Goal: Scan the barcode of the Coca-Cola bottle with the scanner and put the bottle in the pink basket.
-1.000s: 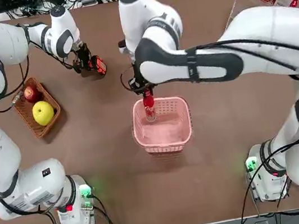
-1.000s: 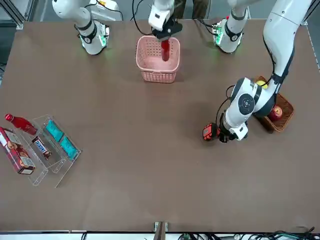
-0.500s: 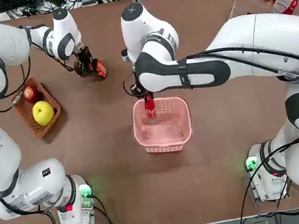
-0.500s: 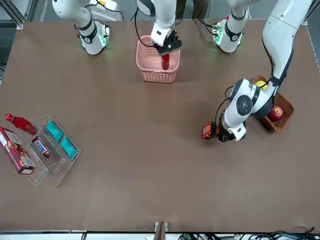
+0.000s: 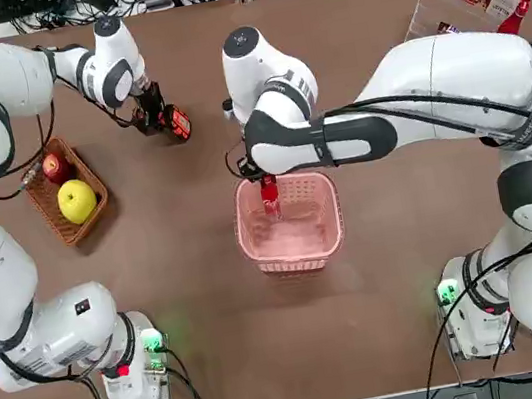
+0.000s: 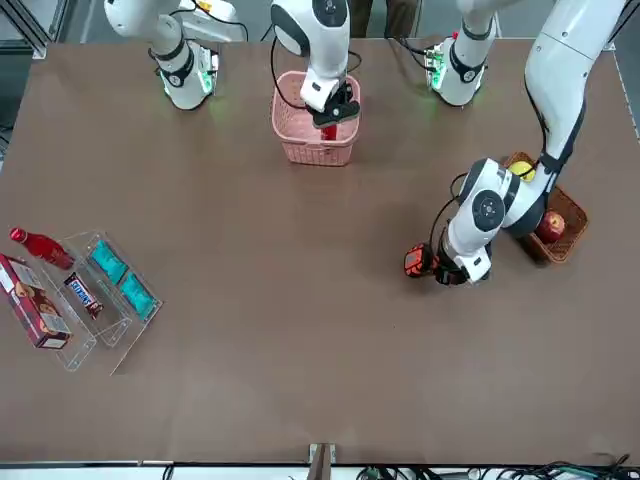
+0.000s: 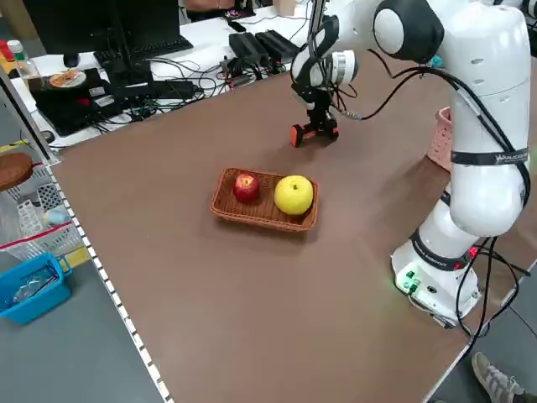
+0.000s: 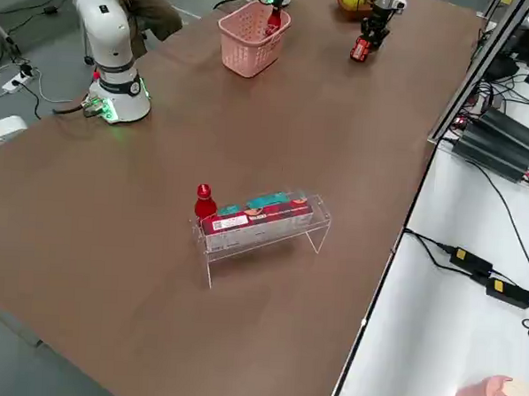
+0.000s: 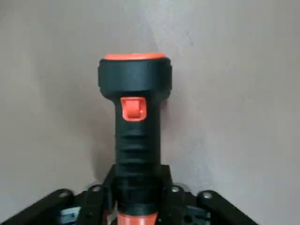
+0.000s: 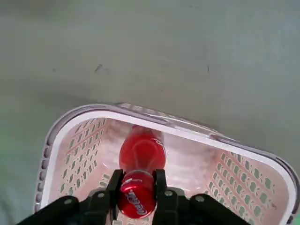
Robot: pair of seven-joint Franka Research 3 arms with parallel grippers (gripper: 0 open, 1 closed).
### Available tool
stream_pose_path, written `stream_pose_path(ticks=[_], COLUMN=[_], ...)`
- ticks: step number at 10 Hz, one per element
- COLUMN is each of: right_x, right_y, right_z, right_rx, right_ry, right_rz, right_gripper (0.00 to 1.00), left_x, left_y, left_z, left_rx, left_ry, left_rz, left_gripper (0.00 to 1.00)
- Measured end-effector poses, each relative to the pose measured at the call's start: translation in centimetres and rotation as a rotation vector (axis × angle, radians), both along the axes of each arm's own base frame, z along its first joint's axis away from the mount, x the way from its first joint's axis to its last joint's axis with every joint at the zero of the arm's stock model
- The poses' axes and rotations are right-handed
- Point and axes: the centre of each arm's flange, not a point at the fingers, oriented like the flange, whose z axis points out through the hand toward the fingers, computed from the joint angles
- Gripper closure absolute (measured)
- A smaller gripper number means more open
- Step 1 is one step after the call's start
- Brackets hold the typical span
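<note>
Within the rim of the pink basket, on the desk, the Coca-Cola bottle shows glossy red, white lettering on its red cap, which the right pincer pinches. Latticed walls with rounded corners surround the bottle's lower part. Left of it, a broad stretch of desk separates the pink basket from the wicker basket. Farther out, the left pincer grips the black-and-orange scanner; beyond, toward the far right edge, stands the clear rack

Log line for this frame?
right gripper: shut on Coca-Cola bottle, over pink basket | left gripper: holding scanner, over table | release: pending
</note>
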Motion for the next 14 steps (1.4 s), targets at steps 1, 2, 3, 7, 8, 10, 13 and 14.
stream_pose_path(ticks=[1, 2, 3, 7, 8, 10, 13, 14], right_x=[0.0, 0.0, 0.0, 0.8, 1.7, 5.7, 13.8, 16.4], right_y=[0.0, 0.0, 0.0, -0.4, -1.0, -4.5, -15.3, -19.0], right_z=[-0.3, -0.6, -0.6, -0.2, 0.9, 6.5, 15.2, 16.1], right_rx=[-0.004, -0.009, -0.010, -0.013, -0.011, 0.013, 0.090, 0.101], right_ry=[0.002, 0.005, 0.006, 0.006, 0.005, -0.010, -0.072, -0.089], right_rz=[0.000, 0.000, 0.000, -0.014, -0.030, -0.100, -0.215, -0.267], right_gripper=[0.66, 0.63, 0.58, 0.28, 0.24, 0.04, 0.01, 0.01], left_x=[-0.1, -0.2, -0.2, -0.2, -0.1, 0.4, 2.7, 3.5], left_y=[-0.1, -0.1, -0.1, -0.1, -0.1, -0.1, 0.9, 1.2], left_z=[-0.4, -0.7, -0.8, -0.8, -0.7, -0.3, 2.6, 4.3], left_rx=[-0.002, -0.005, -0.006, 0.004, 0.016, 0.032, 0.042, 0.058], left_ry=[0.007, 0.012, 0.014, 0.005, -0.005, -0.028, -0.090, -0.113], left_rz=[-0.006, -0.015, -0.017, -0.036, -0.055, -0.124, -0.200, -0.228], left_gripper=[0.42, 0.38, 0.24, 0.00, 0.00, 0.00, 0.00, 0.00])
